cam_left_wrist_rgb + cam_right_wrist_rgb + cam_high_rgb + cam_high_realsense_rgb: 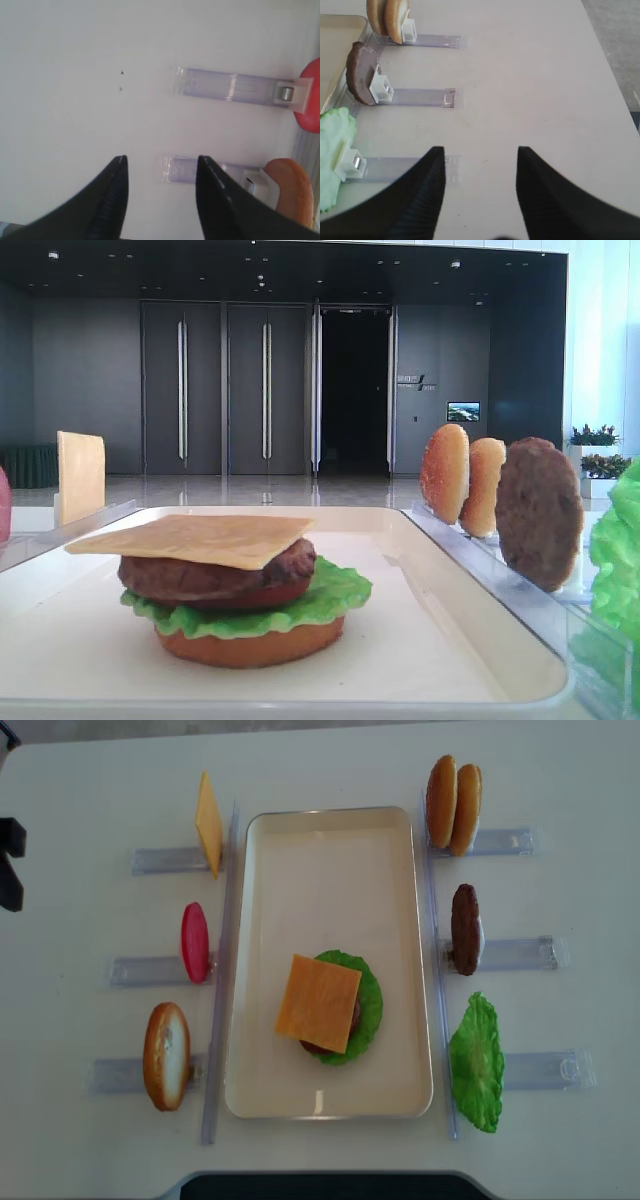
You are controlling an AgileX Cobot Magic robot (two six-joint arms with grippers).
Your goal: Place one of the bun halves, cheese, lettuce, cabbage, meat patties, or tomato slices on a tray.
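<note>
Cheese point(318, 1002) atop stack on tray point(330, 1100).

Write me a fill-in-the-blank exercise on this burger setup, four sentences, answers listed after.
1. The top layer of the stack on the tray is the ____.
2. Under the stack's meat patty and red slice, the lettuce rests on a ____.
3. The two bun halves on the rack right of the tray stand ____.
4. The right gripper has its jaws ____.

Missing words: cheese; bun half; on edge; open
</note>
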